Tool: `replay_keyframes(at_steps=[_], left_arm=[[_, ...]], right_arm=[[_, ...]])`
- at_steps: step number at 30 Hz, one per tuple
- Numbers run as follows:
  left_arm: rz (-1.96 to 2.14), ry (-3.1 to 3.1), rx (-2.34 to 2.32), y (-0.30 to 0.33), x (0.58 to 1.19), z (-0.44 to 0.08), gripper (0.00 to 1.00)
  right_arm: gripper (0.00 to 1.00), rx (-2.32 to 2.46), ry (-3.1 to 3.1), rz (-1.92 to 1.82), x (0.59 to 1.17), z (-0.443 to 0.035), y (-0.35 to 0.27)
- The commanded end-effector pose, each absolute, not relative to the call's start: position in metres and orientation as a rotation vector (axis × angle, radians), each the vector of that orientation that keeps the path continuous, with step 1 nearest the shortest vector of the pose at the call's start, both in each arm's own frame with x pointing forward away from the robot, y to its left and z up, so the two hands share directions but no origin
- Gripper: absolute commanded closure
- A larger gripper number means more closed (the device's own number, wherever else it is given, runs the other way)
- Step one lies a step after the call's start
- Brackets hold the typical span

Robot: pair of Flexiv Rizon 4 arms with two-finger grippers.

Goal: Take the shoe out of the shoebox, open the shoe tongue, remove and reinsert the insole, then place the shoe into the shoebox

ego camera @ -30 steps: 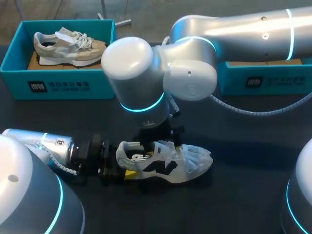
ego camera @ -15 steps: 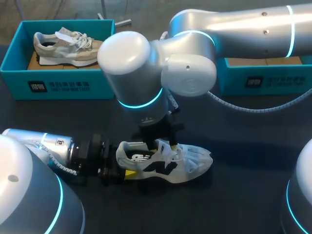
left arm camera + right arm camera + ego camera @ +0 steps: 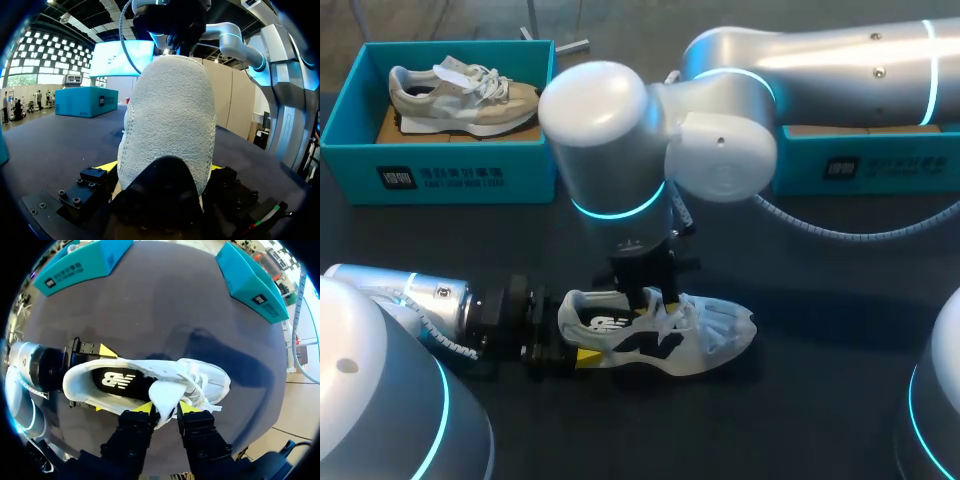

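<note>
Dark table [image 3: 820, 400], white shoe [image 3: 660, 335] already out of its box, sole down mid-table. Left gripper [image 3: 87, 382] is clamped across the heel, and right gripper [image 3: 165, 407] pinches the tongue [image 3: 162, 390] from above, so opening the tongue looks like the step in hand. Black insole [image 3: 117, 380] sits inside the shoe. Left to do, by my read: insole out and back in, then shoe into the teal shoebox [image 3: 860, 165] far right. Second box [image 3: 440, 175] far left holds a beige shoe [image 3: 460, 95]

the shoe [image 3: 715, 330] bears a white logo on its dark insole [image 3: 125, 382] and a dark one on its side. the left shoebox [image 3: 440, 178] and right shoebox [image 3: 880, 168] carry dark front print, too small to read.
</note>
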State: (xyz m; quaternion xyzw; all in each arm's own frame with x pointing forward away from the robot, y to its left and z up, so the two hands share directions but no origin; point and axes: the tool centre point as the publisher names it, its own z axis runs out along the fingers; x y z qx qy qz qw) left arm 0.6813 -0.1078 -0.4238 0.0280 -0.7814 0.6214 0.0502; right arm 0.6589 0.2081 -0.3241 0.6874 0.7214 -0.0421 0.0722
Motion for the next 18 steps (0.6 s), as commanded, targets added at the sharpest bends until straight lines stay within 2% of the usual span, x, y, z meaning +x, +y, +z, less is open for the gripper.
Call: replay_keyframes(at_steps=[1, 18], left_arm=[[1.889, -2.381, 0.086, -0.107, 0.682, -0.426, 1.00], [1.889, -2.381, 0.086, -0.107, 0.682, -0.426, 1.00]], right_arm=[[1.00, 2.078, 2.163, -0.115, 0.657, -0.321, 0.205], [1.00, 2.261, 2.039, -0.051, 0.652, -0.313, 0.189]])
